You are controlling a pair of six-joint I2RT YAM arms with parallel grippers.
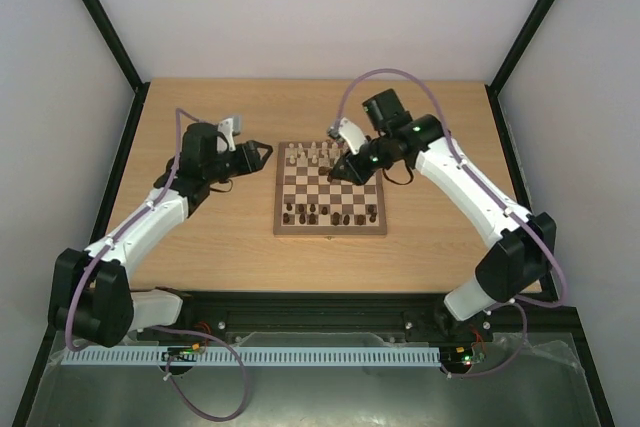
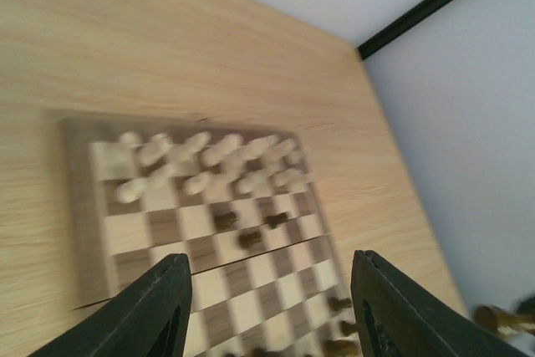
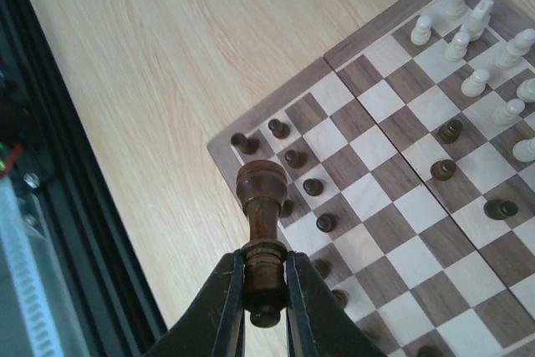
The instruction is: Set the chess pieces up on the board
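Note:
The board [image 1: 330, 230] lies mid-table with cream pieces [image 1: 312, 156] along its far rows and dark pieces [image 1: 330, 215] along its near rows. My right gripper [image 3: 264, 290] is shut on a dark brown piece [image 3: 262, 194], held above the board; in the top view it [image 1: 335, 175] hovers over the board's far right part. Three dark pieces [image 3: 443, 170] stand loose near the cream rows. My left gripper [image 2: 269, 307] is open and empty, beside the board's left side [image 2: 84, 206]; in the top view it [image 1: 264, 154] sits left of the board.
Black frame posts [image 1: 128, 137] border the wooden table's left and right edges. A black rail [image 3: 50, 232] runs along the table's near edge. Bare wood [image 1: 430, 237] lies around the board.

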